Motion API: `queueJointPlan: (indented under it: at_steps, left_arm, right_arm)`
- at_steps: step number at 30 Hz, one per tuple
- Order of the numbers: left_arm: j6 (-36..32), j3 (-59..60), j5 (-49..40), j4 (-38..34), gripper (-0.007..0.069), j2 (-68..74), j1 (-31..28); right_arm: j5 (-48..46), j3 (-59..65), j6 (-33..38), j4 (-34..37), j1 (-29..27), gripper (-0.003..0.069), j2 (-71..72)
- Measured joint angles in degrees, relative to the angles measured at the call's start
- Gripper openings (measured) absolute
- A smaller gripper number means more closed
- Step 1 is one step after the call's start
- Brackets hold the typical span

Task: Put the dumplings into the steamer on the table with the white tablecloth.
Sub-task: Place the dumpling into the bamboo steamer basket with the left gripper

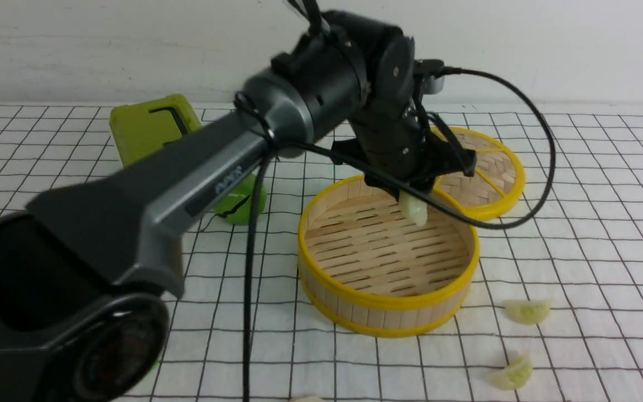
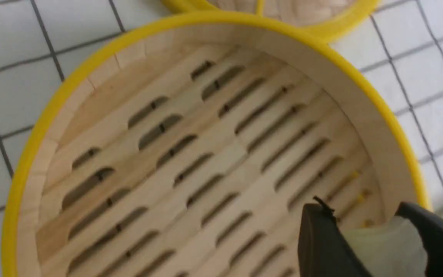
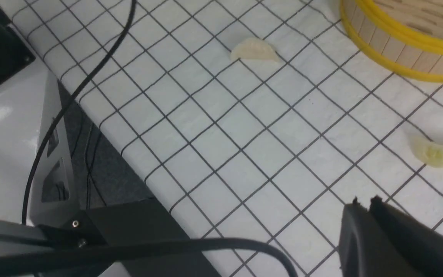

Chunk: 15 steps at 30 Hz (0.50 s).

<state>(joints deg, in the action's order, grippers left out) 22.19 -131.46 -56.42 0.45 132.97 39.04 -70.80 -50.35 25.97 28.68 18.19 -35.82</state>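
Left gripper point(image 2: 363, 217), black and two-fingered, with its fingers closed on a small, pale green, translucent crescent-shaped toy dumpling point(image 1: 413, 208). The held dumpling is suspended above the slatted floor of the steamer point(image 1: 388, 315), a round basket of pale bamboo with an upright slat wall and yellow plastic rims at top and bottom. No contact between this dumpling and the floor is seen. The steamer is rested upright on the white fabric tablecloth point(image 1: 606, 251), which is patterned with a thin black grid and spread over the table.

Three further dumplings are laid on the cloth outside the steamer. A yellow-green pleated dumpling point(image 1: 529, 311) is placed near the basket, on its right; a second yellow-green dumpling point(image 1: 511, 373) is set closer to the robot. A cream crescent-shaped dumpling point(image 3: 255, 50) is located on the robot's side of the basket and is cut off by the lower edge of the front view.

The flat woven bamboo lid point(image 1: 475, 167), rimmed and spoked in yellow plastic, is positioned just beyond the steamer. To the left, a green round object and a yellow-green plastic box point(image 1: 157, 125) are partly hidden by the left arm. The black right gripper point(image 3: 364, 204) is clenched, with nothing held, above the cloth.
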Motion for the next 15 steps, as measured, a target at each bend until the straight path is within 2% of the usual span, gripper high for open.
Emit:
queueJointPlan:
  at_steps: [3, 9, 11, 15]
  left_arm:
    - [2.82, -0.54, 3.05, 1.55, 0.0225, 3.43, -0.23]
    - [3.82, -0.61, 7.53, 1.95, 0.0221, 6.93, -0.23]
    - [3.76, -0.61, 8.16, 1.98, 0.0259, 7.60, -0.23]
    - [2.23, -0.61, 7.33, 2.60, 0.0409, 7.54, -0.23]
  right_arm:
    - [-1.03, 0.00, 0.00, -0.57, 0.00, 0.0031, 0.00]
    - [-1.28, 0.00, 0.00, -4.03, 0.00, 0.0037, 0.00]
    - [-1.34, 0.00, 0.00, -5.18, 0.00, 0.0039, 0.00]
    - [-1.38, 0.00, 0.00, -5.73, 0.05, 0.0042, 0.00]
